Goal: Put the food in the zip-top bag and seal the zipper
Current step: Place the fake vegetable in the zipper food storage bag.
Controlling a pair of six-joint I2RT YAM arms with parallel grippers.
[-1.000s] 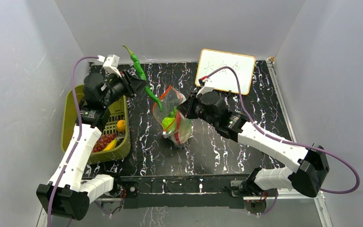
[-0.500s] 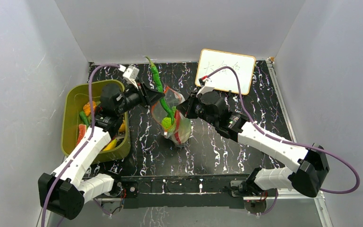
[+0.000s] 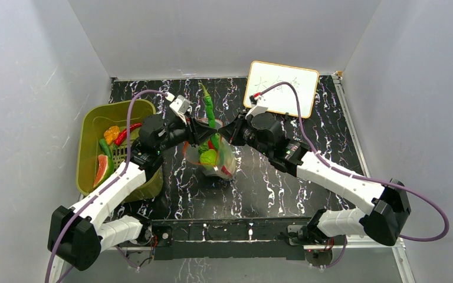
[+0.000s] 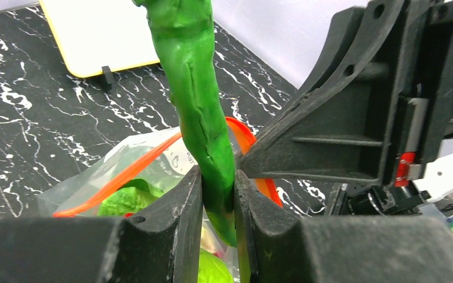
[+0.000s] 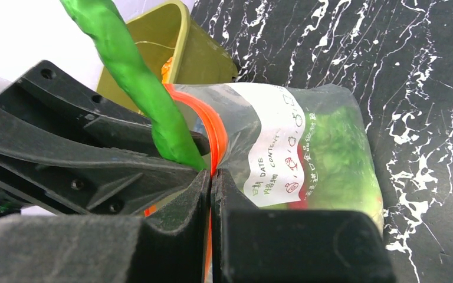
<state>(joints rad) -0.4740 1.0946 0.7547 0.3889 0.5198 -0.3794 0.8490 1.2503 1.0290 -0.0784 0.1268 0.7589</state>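
**Feed the pepper tip-first into the held bag mouth**

The left gripper (image 4: 218, 197) clamps a long green pepper (image 4: 196, 100) upright over the zip-top bag (image 5: 307, 147), which stands mid-counter (image 3: 259, 188). The right gripper (image 5: 211, 194) is closed, pinching the zipper (image 5: 217, 141) rim. Best to lower the pepper well inside the mouth, then release.

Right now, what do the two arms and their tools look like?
Both arms are alike: the left arm and right arm have white shells with black joints, and a purple cable loops along each. The left tool and right tool are black and wedge-shaped.
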